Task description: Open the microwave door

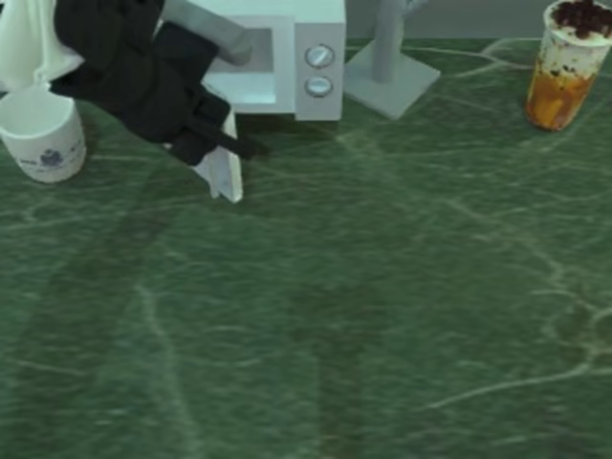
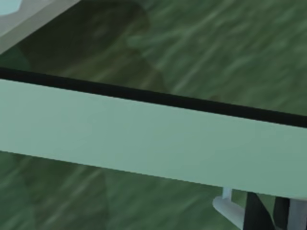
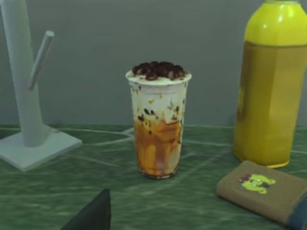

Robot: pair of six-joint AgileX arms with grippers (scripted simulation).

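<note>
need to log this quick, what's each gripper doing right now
Left gripper: at the swung-open microwave door; open or shut cannot be told.
Right gripper: not in the top view; state cannot be told.

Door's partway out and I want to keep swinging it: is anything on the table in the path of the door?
Nothing visible blocks it. The microwave door stands swung out, with the left gripper at it. The white mug sits beyond the arm towards the table's left side, apart from the door. The table ahead of it is bare.
</note>
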